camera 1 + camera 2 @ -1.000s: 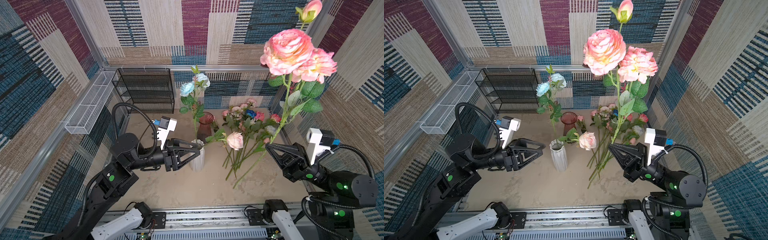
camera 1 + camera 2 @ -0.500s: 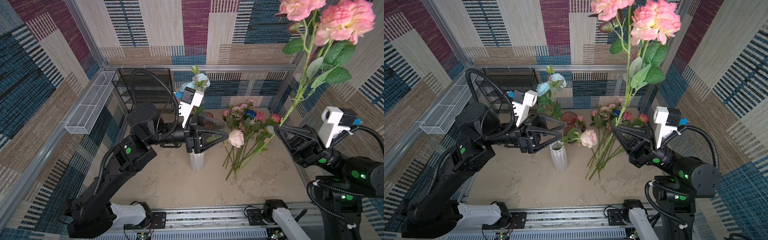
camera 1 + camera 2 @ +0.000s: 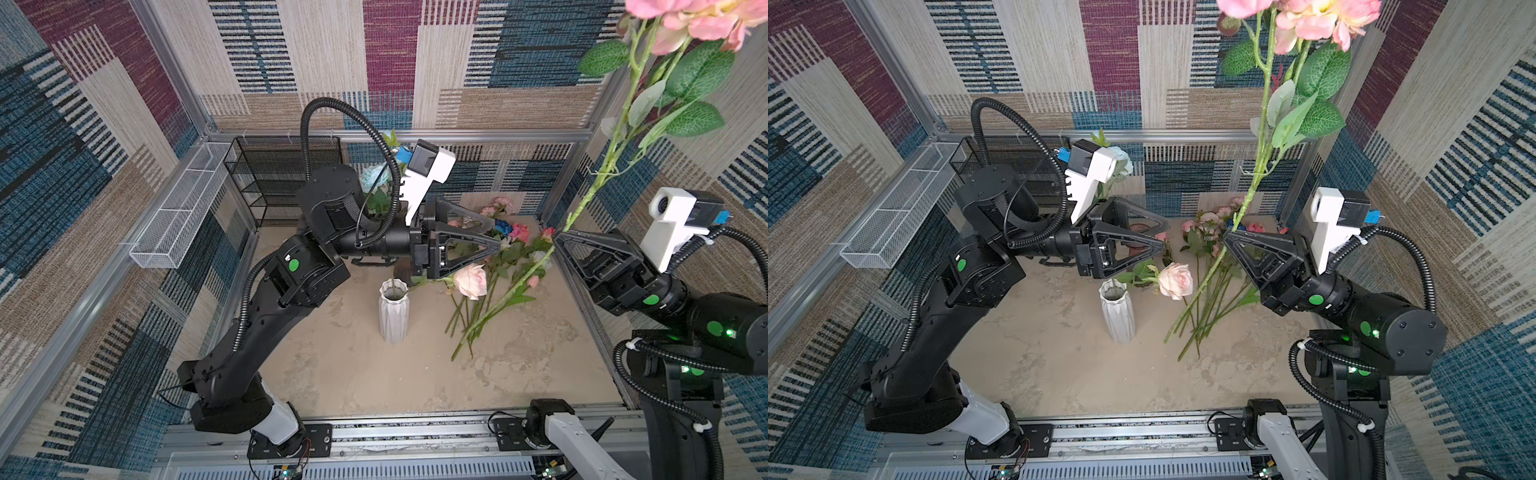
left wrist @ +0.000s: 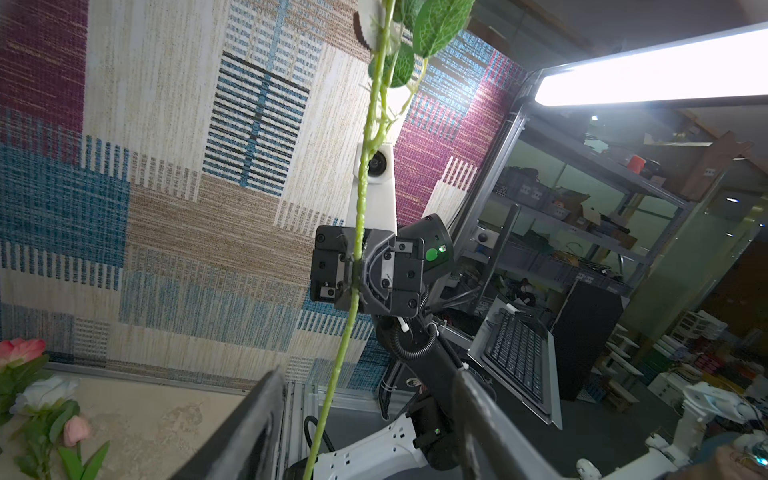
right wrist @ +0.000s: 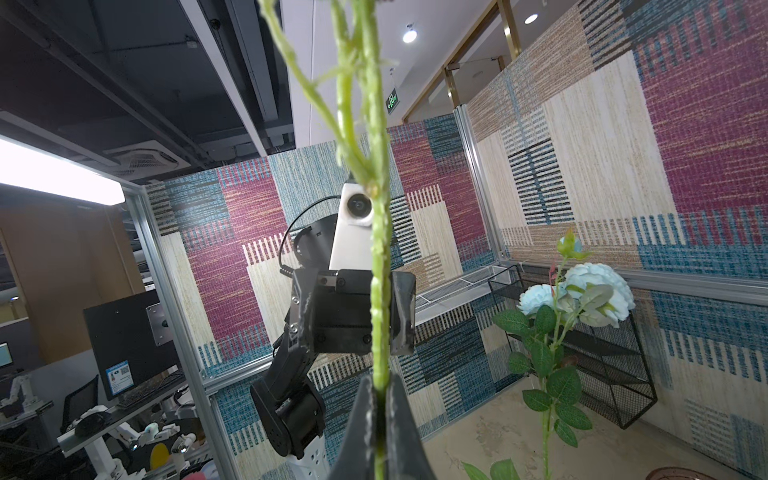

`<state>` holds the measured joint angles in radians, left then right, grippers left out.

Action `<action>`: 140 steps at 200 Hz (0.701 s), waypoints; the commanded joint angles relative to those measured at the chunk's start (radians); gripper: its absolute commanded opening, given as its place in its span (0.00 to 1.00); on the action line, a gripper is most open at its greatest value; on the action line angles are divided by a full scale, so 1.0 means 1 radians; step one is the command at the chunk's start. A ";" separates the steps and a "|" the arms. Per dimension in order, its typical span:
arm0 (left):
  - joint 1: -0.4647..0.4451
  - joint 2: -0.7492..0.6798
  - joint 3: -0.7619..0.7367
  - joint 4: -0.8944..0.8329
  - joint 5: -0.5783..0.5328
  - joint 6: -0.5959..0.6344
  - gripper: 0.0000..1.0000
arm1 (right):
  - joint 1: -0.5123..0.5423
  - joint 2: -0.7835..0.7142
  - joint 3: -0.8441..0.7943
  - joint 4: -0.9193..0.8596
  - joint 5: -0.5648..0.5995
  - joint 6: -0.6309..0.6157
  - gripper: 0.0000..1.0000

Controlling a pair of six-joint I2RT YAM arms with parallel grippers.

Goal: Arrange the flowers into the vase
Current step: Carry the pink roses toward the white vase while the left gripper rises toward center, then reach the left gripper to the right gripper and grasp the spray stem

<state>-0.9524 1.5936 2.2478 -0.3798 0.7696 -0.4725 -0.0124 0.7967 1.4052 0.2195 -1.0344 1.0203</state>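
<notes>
A white ribbed vase (image 3: 393, 309) stands upright mid-table, holding a stem of light blue flowers and one pale pink rose (image 3: 471, 280) that droops over its rim to the right. A loose heap of roses (image 3: 513, 251) lies toward the far right corner, stems pointing forward. One tall pink-headed stem (image 3: 599, 174) rises above the right edge, pinched in the right gripper (image 3: 559, 237).

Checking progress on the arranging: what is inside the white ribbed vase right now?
Two green stems stand in the white ribbed vase; one bears light blue flowers, the other's pale pink rose droops over the rim. How deep the stems reach is hidden by the vase wall.
</notes>
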 commanded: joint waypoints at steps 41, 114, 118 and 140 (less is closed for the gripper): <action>-0.100 0.163 0.229 -0.369 -0.101 0.222 0.58 | 0.000 0.009 0.015 0.024 0.005 0.009 0.00; -0.140 0.239 0.309 -0.369 -0.058 0.235 0.50 | 0.001 -0.002 -0.026 0.021 0.019 -0.006 0.00; -0.141 0.246 0.314 -0.369 -0.054 0.235 0.49 | 0.000 -0.001 -0.027 0.021 0.019 -0.006 0.00; -0.152 0.269 0.338 -0.370 -0.042 0.237 0.37 | 0.000 -0.003 -0.035 0.020 0.022 -0.007 0.00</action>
<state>-1.0935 1.8477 2.5622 -0.7444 0.6949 -0.2619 -0.0124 0.7963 1.3758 0.2226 -1.0237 1.0183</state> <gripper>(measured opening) 0.436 0.064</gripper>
